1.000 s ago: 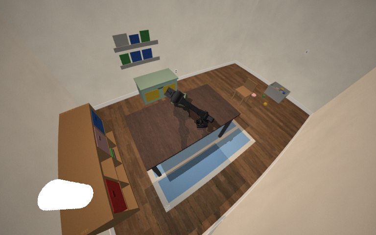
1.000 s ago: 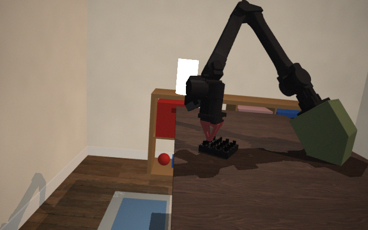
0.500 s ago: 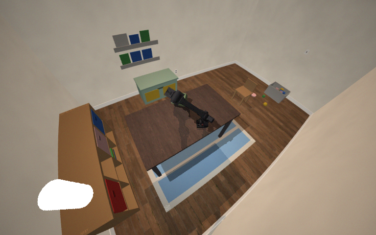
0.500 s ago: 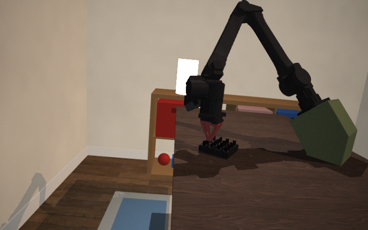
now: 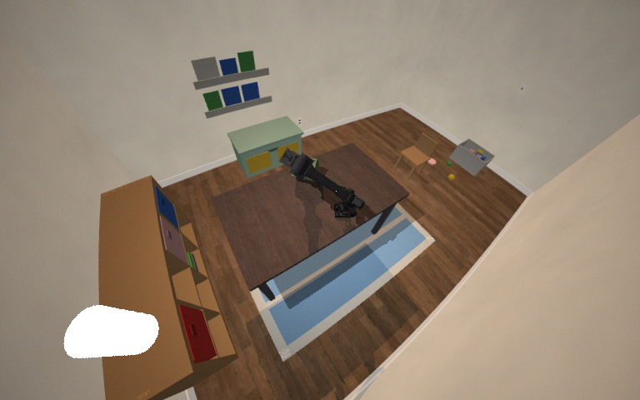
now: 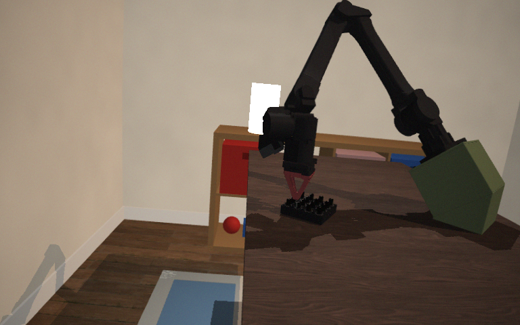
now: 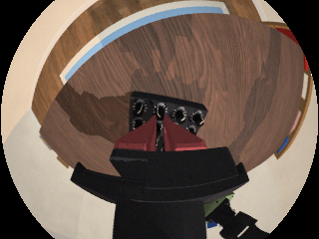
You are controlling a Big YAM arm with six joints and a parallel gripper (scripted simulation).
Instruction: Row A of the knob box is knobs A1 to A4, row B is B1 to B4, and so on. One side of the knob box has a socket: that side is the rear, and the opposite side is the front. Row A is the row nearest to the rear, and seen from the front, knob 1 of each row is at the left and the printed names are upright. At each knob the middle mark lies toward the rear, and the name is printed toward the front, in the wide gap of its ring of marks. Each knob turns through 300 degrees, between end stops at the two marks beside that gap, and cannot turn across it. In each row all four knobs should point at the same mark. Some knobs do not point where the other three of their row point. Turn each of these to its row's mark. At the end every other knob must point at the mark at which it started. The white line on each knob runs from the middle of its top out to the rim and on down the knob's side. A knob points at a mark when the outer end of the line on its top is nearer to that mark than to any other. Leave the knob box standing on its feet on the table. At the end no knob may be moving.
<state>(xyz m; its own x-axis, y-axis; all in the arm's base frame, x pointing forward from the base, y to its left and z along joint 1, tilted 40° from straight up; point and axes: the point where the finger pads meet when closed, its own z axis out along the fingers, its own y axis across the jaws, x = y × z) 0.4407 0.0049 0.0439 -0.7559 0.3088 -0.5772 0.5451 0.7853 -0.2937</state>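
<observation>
The black knob box (image 6: 315,215) (image 5: 342,215) (image 7: 193,108) stands on its feet on the dark wooden table (image 6: 376,273) (image 5: 264,222), near the table's edge. Several black knobs rise from its top. My gripper (image 6: 295,197) (image 7: 159,119), with red fingers, points straight down over the box's left end in the exterior view. It is shut on one knob (image 7: 159,122) in the row nearest the wrist camera. That knob's white line shows just beyond the fingertips. The marks and names are too small to read.
The arm's green base (image 6: 460,185) stands on the table to the right of the box. A wooden shelf unit (image 6: 230,168) with coloured bins stands behind the table. A blue rug (image 5: 353,267) lies on the floor beside the table.
</observation>
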